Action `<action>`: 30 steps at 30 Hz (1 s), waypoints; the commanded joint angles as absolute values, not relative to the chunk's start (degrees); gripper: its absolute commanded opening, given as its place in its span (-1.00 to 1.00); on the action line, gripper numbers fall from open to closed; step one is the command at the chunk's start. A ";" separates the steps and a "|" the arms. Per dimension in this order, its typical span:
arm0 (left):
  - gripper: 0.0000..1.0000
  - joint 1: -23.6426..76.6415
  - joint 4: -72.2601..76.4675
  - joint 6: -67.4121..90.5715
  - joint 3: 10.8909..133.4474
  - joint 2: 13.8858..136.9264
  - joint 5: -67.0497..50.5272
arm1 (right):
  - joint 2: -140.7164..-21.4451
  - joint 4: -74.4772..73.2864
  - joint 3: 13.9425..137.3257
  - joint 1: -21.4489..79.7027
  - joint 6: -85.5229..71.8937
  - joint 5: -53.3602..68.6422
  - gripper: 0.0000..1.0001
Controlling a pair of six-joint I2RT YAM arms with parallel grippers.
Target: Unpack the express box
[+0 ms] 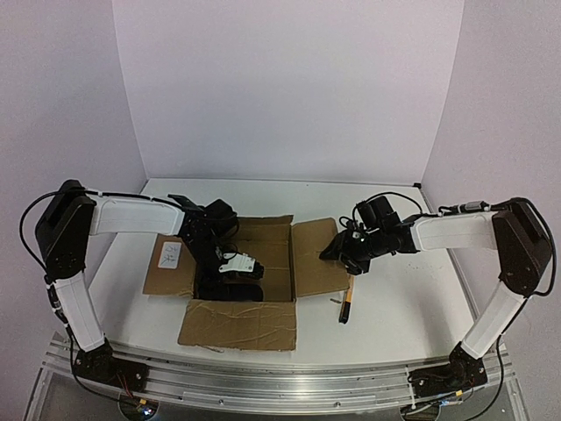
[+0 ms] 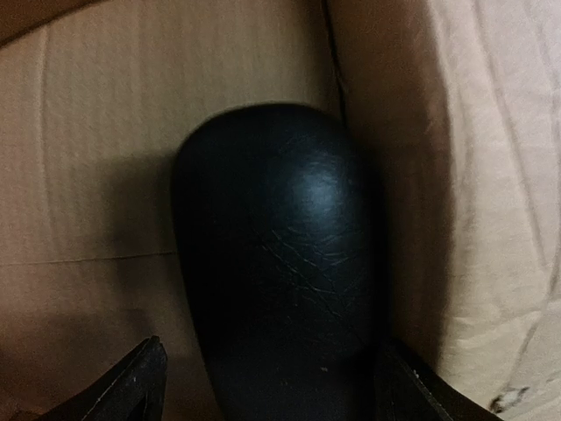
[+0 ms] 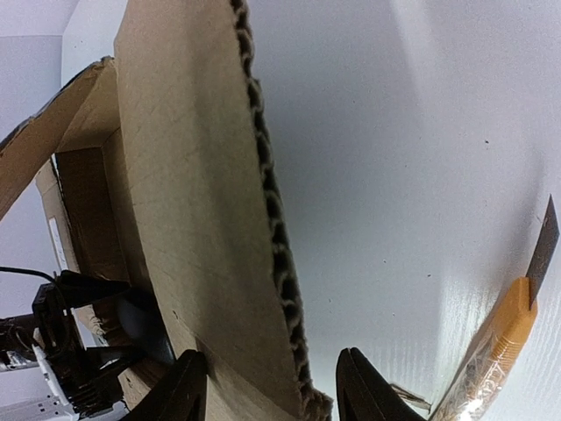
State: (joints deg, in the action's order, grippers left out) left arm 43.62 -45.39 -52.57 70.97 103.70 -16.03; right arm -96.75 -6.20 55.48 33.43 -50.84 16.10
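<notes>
Left gripper (image 2: 272,344) open astride black object (image 2: 280,263) at express box (image 1: 238,324) wall; right gripper (image 3: 272,353) open astride flap (image 3: 202,175) edge, knife (image 3: 500,342) near.

In the top view the left arm (image 1: 131,213) rises from its base at the lower left, folds at the elbow near the left edge and runs rightward to the middle of the frame, where the wrist turns down. The left gripper (image 1: 232,279) points downward with its jaws spread wide. Its fingers (image 2: 131,386) show only as dark tips along the bottom of the left wrist view. The right arm (image 1: 456,230) rises from the lower right and reaches leftward, nearly level. The right gripper (image 1: 333,253) has its jaws partly parted, and its fingers (image 3: 180,390) sit at the bottom centre of the right wrist view.
</notes>
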 commanded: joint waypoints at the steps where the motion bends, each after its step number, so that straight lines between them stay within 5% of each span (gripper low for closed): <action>1: 0.67 43.94 -43.46 -54.32 69.29 106.31 -14.11 | -96.17 -8.98 55.28 33.57 -49.84 15.82 0.04; 9: 0.57 42.53 -39.04 -50.04 68.05 108.94 -9.94 | -96.17 -9.05 55.32 33.68 -49.57 16.26 0.07; 16: -0.19 41.38 -41.55 -50.81 71.56 108.57 -13.56 | -95.78 -9.05 55.44 33.67 -49.51 16.61 0.10; 30: -0.99 39.14 -54.32 -49.36 90.09 104.20 -16.76 | -91.77 -9.05 55.06 33.72 -50.45 14.57 0.23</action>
